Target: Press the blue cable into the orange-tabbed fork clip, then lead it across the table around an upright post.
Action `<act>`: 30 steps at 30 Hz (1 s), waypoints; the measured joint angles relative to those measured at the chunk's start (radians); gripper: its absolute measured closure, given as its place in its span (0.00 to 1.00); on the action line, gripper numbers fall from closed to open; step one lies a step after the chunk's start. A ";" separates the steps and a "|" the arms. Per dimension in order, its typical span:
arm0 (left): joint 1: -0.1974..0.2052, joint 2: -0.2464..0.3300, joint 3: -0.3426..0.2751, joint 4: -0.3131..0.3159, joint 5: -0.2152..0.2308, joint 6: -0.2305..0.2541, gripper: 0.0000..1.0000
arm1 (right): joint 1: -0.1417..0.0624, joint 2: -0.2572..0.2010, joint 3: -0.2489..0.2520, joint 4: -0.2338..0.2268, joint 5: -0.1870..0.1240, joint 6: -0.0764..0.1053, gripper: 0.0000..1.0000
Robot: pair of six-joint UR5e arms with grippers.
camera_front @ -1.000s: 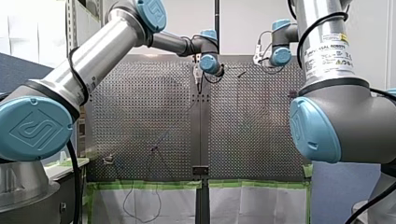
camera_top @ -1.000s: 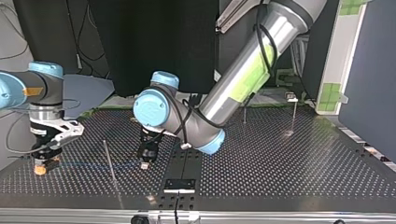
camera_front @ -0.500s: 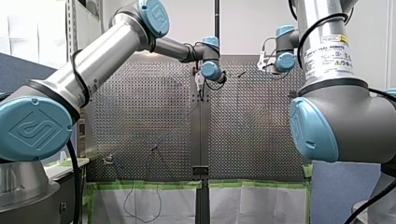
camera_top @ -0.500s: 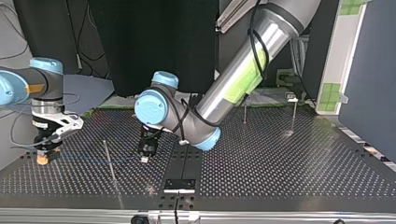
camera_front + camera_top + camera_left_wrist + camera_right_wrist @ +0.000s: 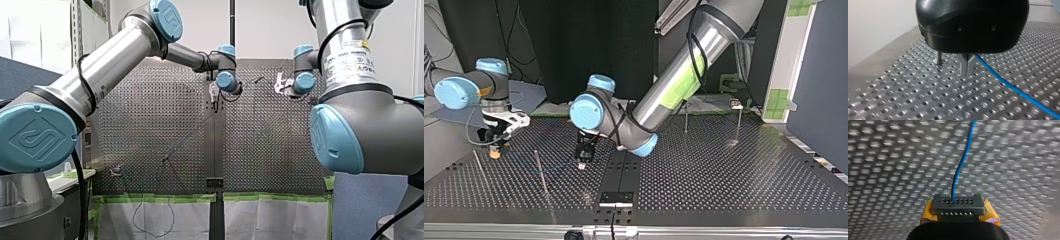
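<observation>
You can see both grippers clamped on the blue cable (image 5: 959, 167), which in the top view runs from the left gripper (image 5: 582, 166) toward nine o'clock, past an upright post (image 5: 540, 170), to the yellow-padded right gripper (image 5: 495, 154).

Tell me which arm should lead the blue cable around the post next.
Probably left: my left pincer is shut on the blue cable, with an upright post close beside it; my right pincer stands farther off.

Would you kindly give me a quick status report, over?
Left gripper shut on blue cable; right gripper likewise. Cable strung between them. Upright post stands between the grippers, top view.
</observation>
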 joint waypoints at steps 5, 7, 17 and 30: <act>0.000 0.000 -0.020 0.032 -0.016 0.001 0.75 | 0.010 0.016 0.039 -0.029 -0.001 0.004 1.00; 0.000 0.000 -0.022 0.038 -0.019 0.003 0.67 | 0.014 0.020 0.056 -0.050 0.000 0.012 1.00; 0.004 0.000 -0.023 0.039 -0.016 0.008 0.33 | 0.028 0.055 0.123 -0.139 -0.001 0.027 1.00; 0.005 0.000 -0.023 0.035 -0.012 0.005 0.00 | 0.029 0.138 0.163 -0.228 0.017 0.024 1.00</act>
